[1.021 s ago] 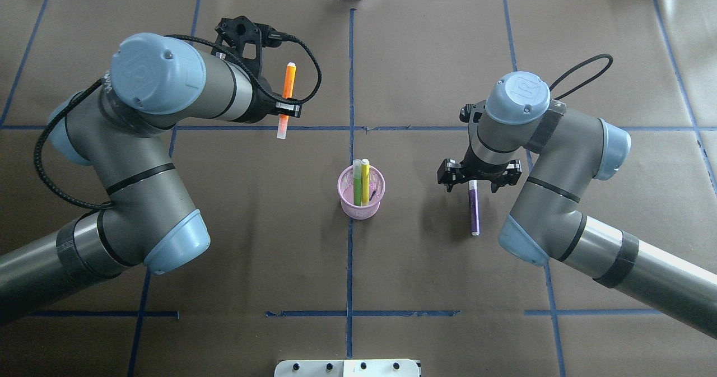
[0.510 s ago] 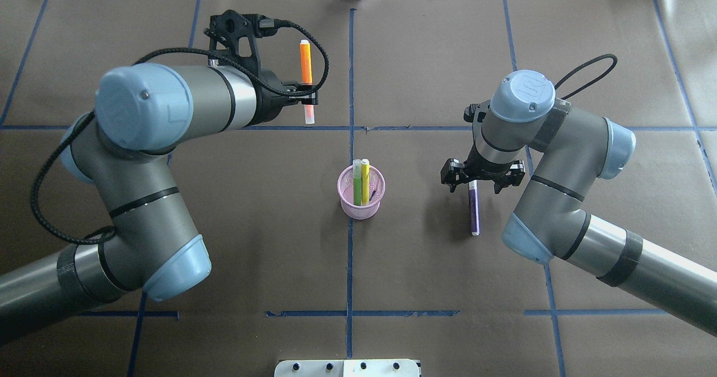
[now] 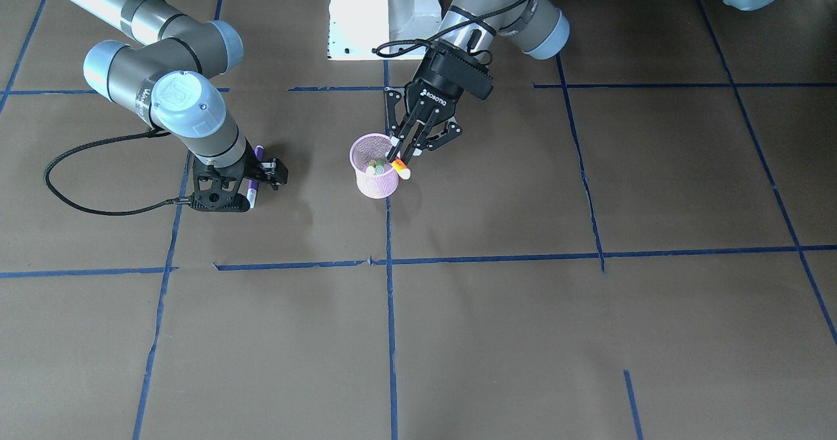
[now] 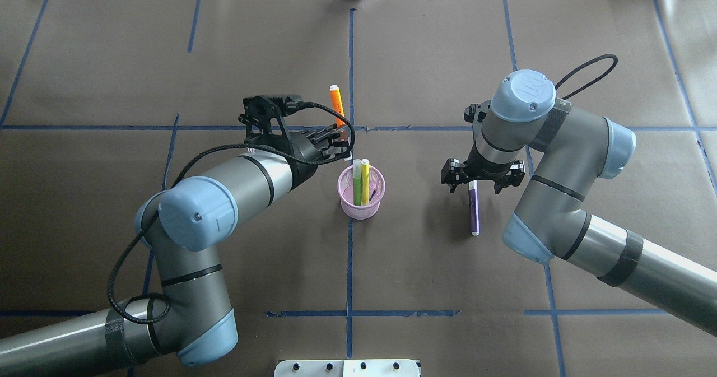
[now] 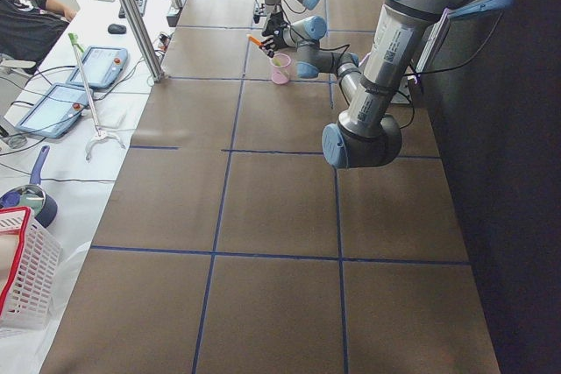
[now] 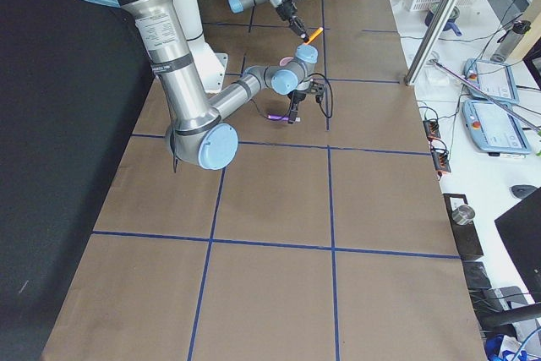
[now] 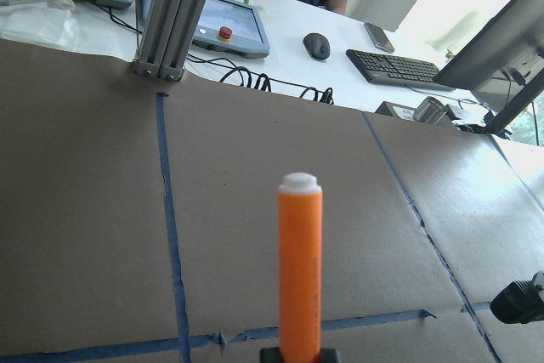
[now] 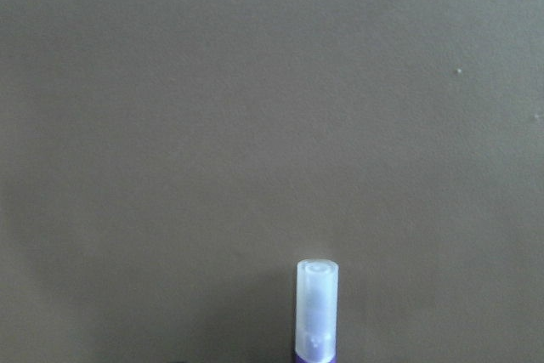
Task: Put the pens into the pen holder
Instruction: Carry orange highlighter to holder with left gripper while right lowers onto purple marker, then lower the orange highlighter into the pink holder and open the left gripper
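The pink mesh pen holder stands at mid-table with a green pen and a yellow pen upright inside. My left gripper is shut on the orange pen, held tilted just beyond the holder's far-left rim, its pale cap low at the rim. The purple pen lies flat to the holder's right. My right gripper hangs low over its capped end, open, jaws either side of it.
Blue tape lines grid the brown table. The white robot base sits at the near edge. Beyond the far edge are a metal post, tablets, a keyboard and a seated person. A red-rimmed basket stands beyond the table's far edge, at the left.
My left arm has swung the orange pen from the far left in toward the pen holder. The right gripper has barely shifted above the purple pen, which has not moved.
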`<state>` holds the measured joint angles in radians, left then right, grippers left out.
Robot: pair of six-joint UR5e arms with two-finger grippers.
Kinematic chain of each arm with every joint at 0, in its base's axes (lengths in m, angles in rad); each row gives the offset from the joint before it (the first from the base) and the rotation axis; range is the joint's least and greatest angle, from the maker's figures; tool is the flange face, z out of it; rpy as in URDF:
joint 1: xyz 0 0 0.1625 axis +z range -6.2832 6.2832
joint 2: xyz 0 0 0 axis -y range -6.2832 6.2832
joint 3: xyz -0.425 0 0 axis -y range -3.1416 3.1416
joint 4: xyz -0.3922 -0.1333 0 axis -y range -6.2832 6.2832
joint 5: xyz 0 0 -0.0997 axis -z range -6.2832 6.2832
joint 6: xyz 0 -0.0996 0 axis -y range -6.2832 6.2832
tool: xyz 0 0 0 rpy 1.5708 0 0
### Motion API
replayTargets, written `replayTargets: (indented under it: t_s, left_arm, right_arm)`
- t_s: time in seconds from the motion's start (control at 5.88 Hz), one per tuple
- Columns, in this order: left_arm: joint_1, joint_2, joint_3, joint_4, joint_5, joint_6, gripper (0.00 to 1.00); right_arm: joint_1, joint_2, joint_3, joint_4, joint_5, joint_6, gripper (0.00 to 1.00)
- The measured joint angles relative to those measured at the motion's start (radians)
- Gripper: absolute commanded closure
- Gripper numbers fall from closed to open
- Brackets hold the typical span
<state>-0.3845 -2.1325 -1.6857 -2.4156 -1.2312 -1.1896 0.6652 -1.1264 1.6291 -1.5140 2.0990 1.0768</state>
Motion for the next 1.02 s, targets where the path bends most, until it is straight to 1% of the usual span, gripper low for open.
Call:
replayTargets:
  t_s: [0.34,0.51,0.68,0.85,1.02]
  left_arm:
    - [0.076,0.015,0.039,-0.036,0.075,0.002,1.00]
    - [0.093,0.019,0.043,-0.038,0.085,0.003,1.00]
    - [0.103,0.019,0.047,-0.038,0.088,0.003,0.86]
    - [0.109,0.018,0.048,-0.038,0.089,0.004,0.01]
    - [0.111,0.014,0.047,-0.037,0.089,0.004,0.00]
  right_arm:
    - [0.000,0.000,0.000,0.000,0.001,0.000,0.00]
    - [0.000,0.000,0.000,0.000,0.001,0.000,0.00]
    - [0.000,0.001,0.000,0.000,0.001,0.000,0.00]
    - [-0.001,0.002,0.000,0.000,0.001,-0.001,0.00]
    - [-0.001,0.002,0.000,0.000,0.000,0.000,0.00]
